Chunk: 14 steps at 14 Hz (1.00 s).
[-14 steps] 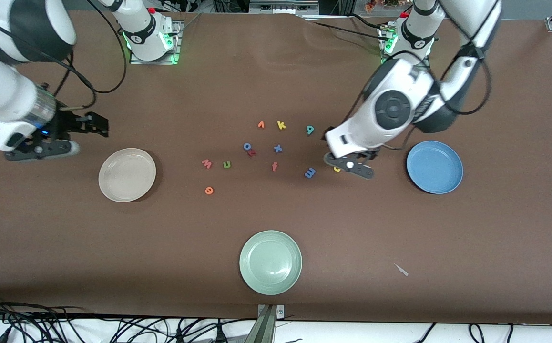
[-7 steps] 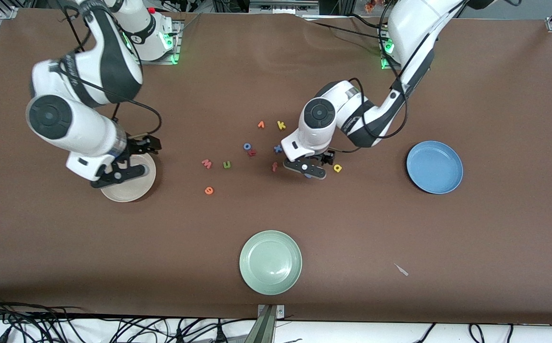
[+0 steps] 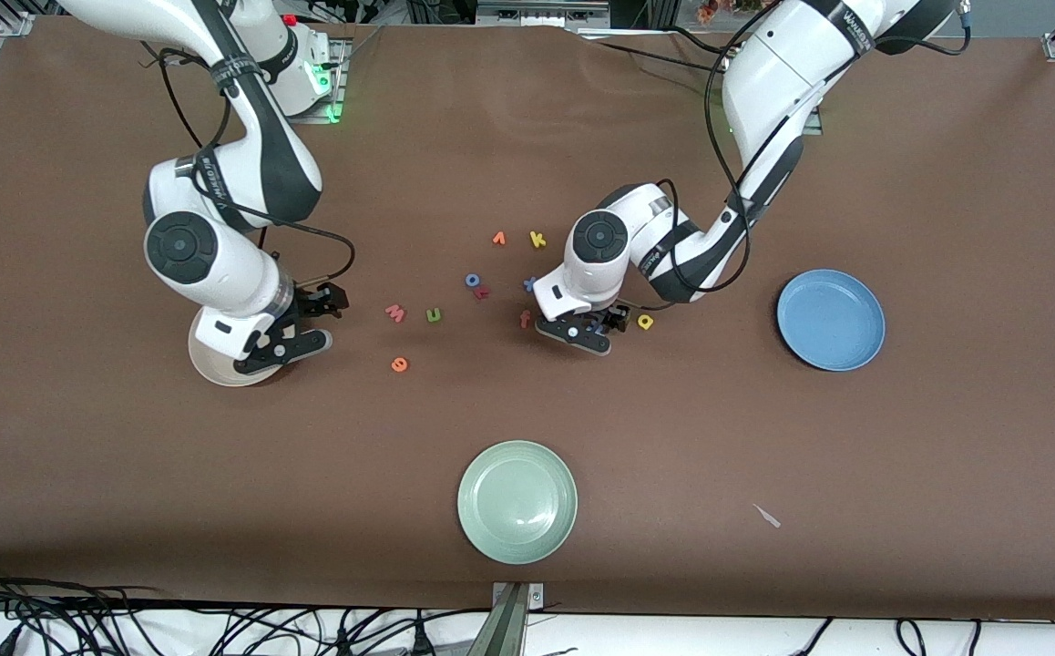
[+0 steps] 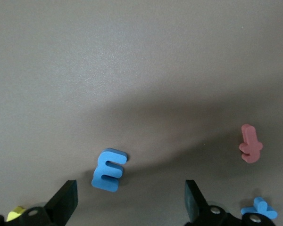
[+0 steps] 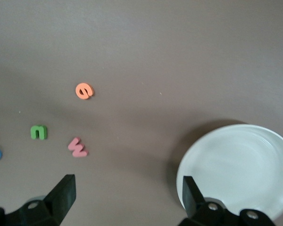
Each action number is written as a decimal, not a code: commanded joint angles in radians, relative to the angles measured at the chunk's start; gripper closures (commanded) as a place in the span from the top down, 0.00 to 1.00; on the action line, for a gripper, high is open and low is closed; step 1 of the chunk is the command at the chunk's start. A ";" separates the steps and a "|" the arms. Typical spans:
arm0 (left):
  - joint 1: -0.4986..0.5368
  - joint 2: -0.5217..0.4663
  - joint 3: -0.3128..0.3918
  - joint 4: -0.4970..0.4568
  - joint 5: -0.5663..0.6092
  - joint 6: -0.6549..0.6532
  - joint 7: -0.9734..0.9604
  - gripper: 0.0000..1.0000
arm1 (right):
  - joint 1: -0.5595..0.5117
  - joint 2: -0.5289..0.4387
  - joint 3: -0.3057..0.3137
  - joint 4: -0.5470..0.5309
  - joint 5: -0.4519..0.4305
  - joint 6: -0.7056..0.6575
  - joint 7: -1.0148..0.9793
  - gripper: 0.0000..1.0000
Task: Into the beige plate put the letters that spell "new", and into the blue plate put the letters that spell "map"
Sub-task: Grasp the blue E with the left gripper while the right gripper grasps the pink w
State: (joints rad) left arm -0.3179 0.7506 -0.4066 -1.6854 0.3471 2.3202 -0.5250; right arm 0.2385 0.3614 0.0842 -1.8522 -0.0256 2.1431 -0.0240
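My left gripper [image 3: 593, 326] [image 4: 129, 207] hangs open just over the blue "m" [image 4: 109, 169], which lies on the table close to its fingertips, not between them. The yellow looped letter [image 3: 644, 321] lies beside it, toward the blue plate [image 3: 830, 319]. The teal letter is hidden under the left arm. Over the rim of the beige plate [image 3: 216, 366] [image 5: 240, 165], on the letters' side, my right gripper [image 3: 295, 328] [image 5: 127, 200] stands open and empty. The pinkish "w" [image 3: 394, 313] [image 5: 78, 147], green "n" [image 3: 434, 315] [image 5: 38, 132] and orange "e" [image 3: 399, 364] [image 5: 84, 91] lie on the cloth.
Other letters lie mid-table: a blue "o" [image 3: 472, 280], a dark-red letter [image 3: 482, 292], an orange-red "f" [image 3: 525, 318] [image 4: 250, 143], a blue "x" [image 4: 259, 209], a yellow "k" [image 3: 537, 240] and an orange letter [image 3: 498, 239]. A pale green plate [image 3: 517, 501] sits nearest the front camera.
Both arms swung in. The right gripper came from its end of the table to the beige plate's rim. The left gripper shifted from the yellow letter to over the blue "m".
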 commanded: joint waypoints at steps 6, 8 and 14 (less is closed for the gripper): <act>0.000 0.036 0.003 0.023 0.092 -0.004 0.000 0.90 | 0.010 0.002 0.037 -0.200 -0.013 0.258 -0.120 1.00; 0.000 0.033 0.003 0.024 0.107 -0.004 0.020 0.75 | 0.010 0.024 0.040 -0.211 -0.013 0.293 -0.190 1.00; 0.003 0.026 0.002 0.027 0.139 -0.018 0.046 0.11 | 0.062 0.085 0.042 -0.216 -0.013 0.371 -0.235 1.00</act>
State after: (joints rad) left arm -0.3175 0.7746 -0.4075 -1.6745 0.4541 2.3186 -0.5059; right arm 0.2875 0.4372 0.1248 -2.0602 -0.0302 2.4836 -0.2445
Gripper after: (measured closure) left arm 0.661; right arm 0.000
